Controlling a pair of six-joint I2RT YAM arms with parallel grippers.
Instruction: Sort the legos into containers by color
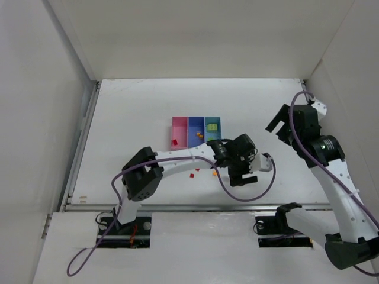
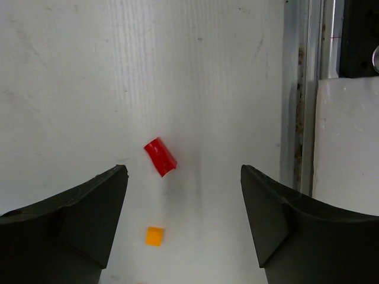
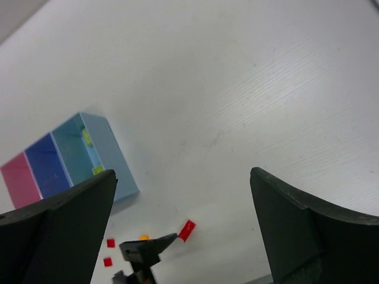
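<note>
Worktop (image 1: 136,112): white, carrying joined containers (image 1: 188,131).
Left hand (image 2: 183,173): hovering released, fingers (image 2: 71,219) flanking a red lego (image 2: 160,157) without touching.
Right hand (image 3: 183,174): hovering released, fingers (image 3: 59,225) spread wide.

— We see three bins in a row: a pink bin (image 1: 176,127) on the left, a deep blue bin (image 1: 194,124) in the middle, and a light blue bin (image 3: 115,163) on the right.
— We make out a yellow-green brick (image 1: 213,125) in the light blue one, orange bits (image 1: 199,135) in the deep blue and a red bit (image 1: 176,142) in the pink.
— On the white table (image 1: 136,118), nearer than the bins, we find a red brick (image 2: 160,157) and an orange brick (image 2: 154,235).
— We also note a purple cable (image 1: 177,158) along the white left arm (image 1: 177,167).
</note>
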